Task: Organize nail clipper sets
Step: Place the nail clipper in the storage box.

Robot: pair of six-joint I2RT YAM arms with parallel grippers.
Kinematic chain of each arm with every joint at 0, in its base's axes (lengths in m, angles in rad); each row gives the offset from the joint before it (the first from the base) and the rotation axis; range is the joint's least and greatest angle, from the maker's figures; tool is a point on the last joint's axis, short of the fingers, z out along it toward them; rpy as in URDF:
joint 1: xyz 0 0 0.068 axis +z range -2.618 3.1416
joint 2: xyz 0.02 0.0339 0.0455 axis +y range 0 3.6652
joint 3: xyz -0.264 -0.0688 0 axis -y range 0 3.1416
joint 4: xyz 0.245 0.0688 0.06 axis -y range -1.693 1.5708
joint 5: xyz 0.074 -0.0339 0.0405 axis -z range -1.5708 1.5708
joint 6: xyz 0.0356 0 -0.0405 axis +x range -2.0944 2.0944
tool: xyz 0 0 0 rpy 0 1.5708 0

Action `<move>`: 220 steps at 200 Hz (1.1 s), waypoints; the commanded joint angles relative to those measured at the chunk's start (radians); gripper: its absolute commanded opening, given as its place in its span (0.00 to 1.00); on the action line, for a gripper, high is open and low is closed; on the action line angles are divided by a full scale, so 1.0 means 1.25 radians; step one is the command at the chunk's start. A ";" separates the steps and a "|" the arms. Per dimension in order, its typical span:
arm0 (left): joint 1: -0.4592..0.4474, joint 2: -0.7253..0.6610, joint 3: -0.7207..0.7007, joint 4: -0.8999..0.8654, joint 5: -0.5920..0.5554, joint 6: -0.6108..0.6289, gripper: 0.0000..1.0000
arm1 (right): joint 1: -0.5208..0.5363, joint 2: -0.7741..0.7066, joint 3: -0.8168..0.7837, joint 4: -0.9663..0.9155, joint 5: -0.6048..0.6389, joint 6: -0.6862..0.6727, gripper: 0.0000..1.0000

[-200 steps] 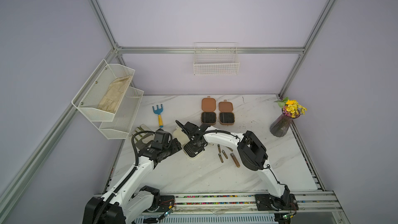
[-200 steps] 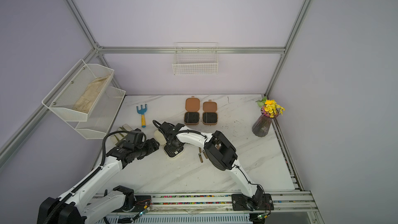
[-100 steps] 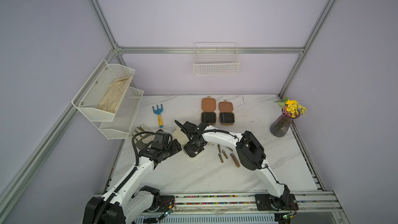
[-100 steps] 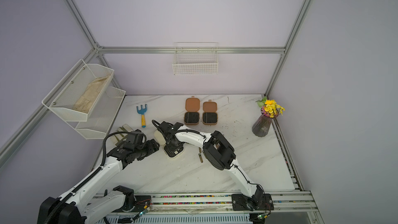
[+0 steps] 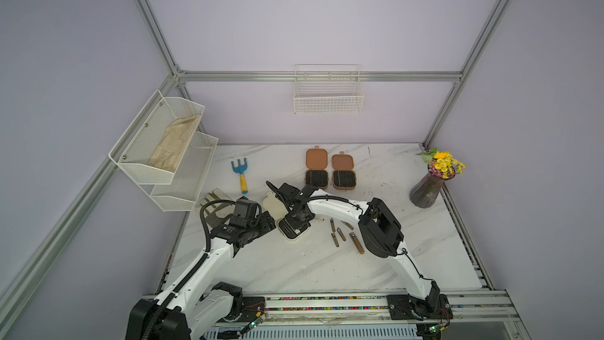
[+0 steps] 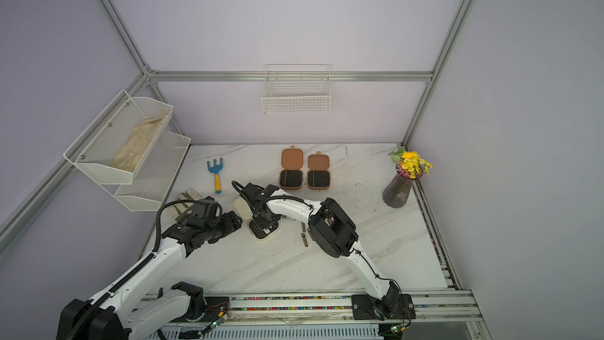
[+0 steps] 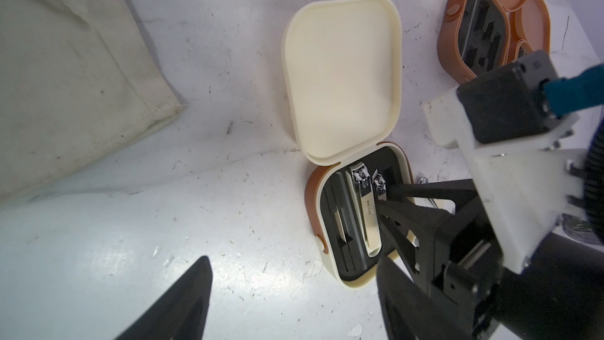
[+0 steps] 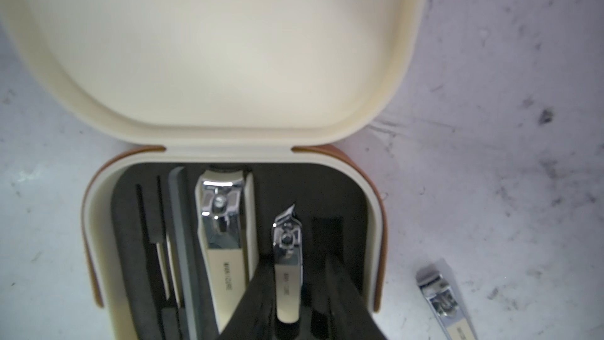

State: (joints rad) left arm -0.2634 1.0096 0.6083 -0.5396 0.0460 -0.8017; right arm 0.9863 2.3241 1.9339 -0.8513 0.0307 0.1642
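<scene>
The cream case lies open on the tabletop, with its lid folded flat back and its black-lined base facing up. Each silver clipper's handle carries one short line of dark print along its length, too blurred to read.

In the base, the big clipper lies with its long axis running from hinge to front edge and its cutting head toward the hinge. The small clipper lies parallel just beside it, with its head also toward the hinge. The file runs the same way along the big clipper's other side. A loose clipper lies on the tabletop just outside the case wall nearest the small clipper, at an angle to that wall.

The right gripper reaches into the base with a finger on each side of the small clipper. Whether it pinches the clipper cannot be told. The left gripper hovers just beside the case, spread wide and empty.

Two brown cases lie open behind the cream case, side by side with their lids away from it. Bronze clippers lie scattered to its right.
</scene>
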 commanded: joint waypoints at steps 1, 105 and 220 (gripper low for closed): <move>-0.003 -0.010 -0.022 0.014 0.010 -0.008 0.78 | -0.001 -0.003 0.001 0.006 0.005 0.014 0.30; -0.003 -0.008 -0.021 0.016 0.011 -0.009 0.78 | -0.001 -0.065 -0.017 0.035 -0.011 0.050 0.22; -0.003 -0.010 -0.029 0.018 0.012 -0.010 0.78 | -0.001 -0.052 -0.018 0.067 -0.013 0.066 0.09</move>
State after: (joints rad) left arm -0.2634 1.0096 0.6083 -0.5396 0.0486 -0.8024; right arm 0.9867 2.2482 1.8874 -0.7696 0.0105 0.2314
